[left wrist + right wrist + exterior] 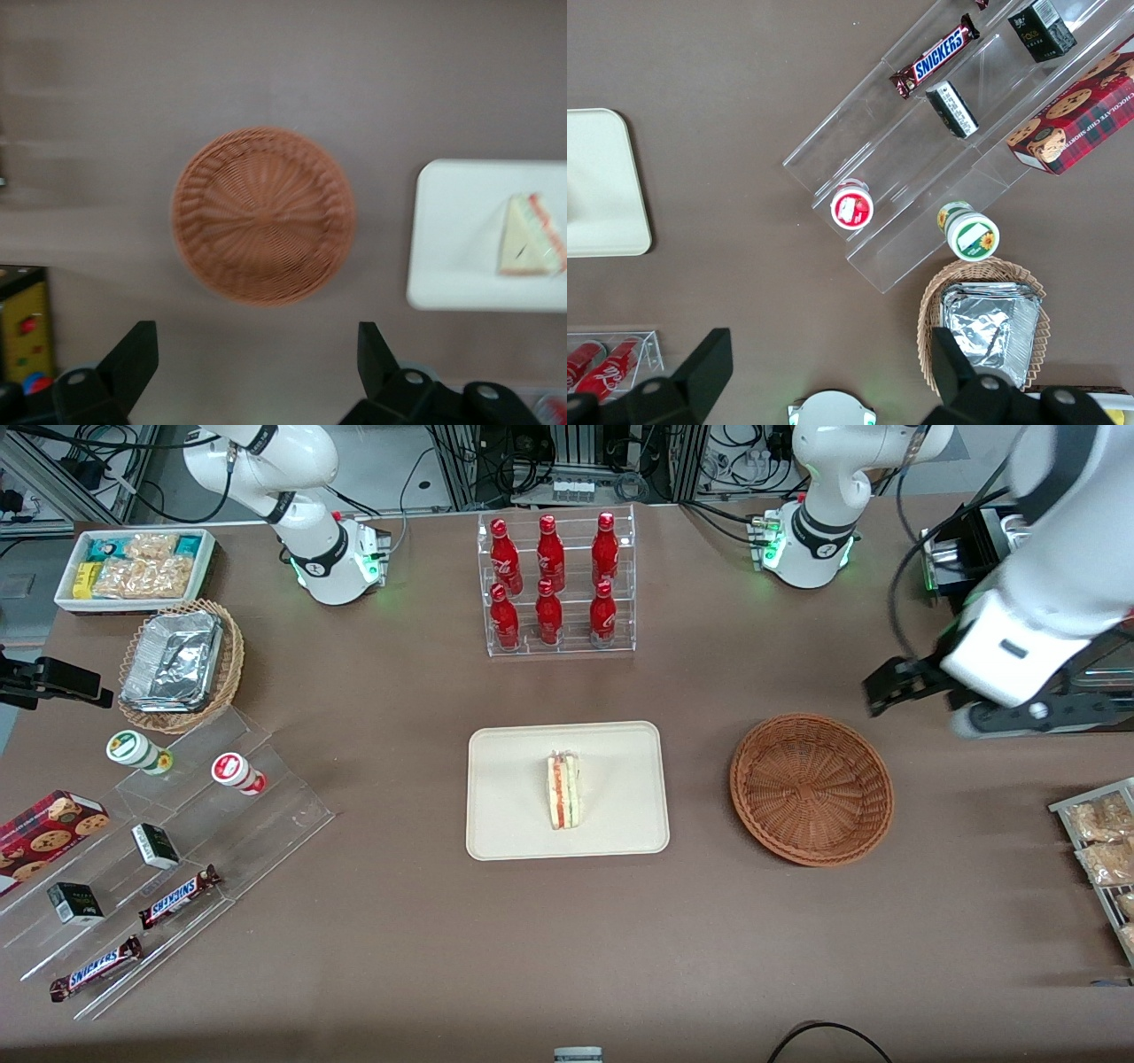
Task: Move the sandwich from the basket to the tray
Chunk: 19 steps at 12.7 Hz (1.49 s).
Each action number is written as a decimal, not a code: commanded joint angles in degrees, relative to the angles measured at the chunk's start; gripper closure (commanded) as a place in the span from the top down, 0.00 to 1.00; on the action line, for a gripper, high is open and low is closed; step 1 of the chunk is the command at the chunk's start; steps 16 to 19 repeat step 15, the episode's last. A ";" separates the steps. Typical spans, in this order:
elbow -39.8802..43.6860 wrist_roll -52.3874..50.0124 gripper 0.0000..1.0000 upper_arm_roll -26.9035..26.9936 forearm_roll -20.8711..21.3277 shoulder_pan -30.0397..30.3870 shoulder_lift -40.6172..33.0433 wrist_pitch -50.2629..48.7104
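One sandwich [563, 790] is lying mid-tray [505, 824], basket [811, 788] sitting bare; the claw [921, 691], spread and holding nothing, is hanging above the bench's working-arm end, needing only to park.

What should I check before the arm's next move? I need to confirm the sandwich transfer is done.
1. Sandwich lies on the tray: ok.
2. Basket holds nothing: ok.
3. Gripper is open and holds nothing: ok.
4. Gripper is raised above the table, off the basket, toward the working arm's end: ok.
5. Sandwich sits inside the tray rim, not overhanging: ok.
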 commanded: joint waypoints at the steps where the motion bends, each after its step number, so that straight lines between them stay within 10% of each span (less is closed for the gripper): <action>1: -3.52 6.01 1.00 7.70 -1.03 -4.08 -2.98 -0.59; 19: -0.27 12.96 1.00 11.07 1.25 -4.03 -0.78 0.55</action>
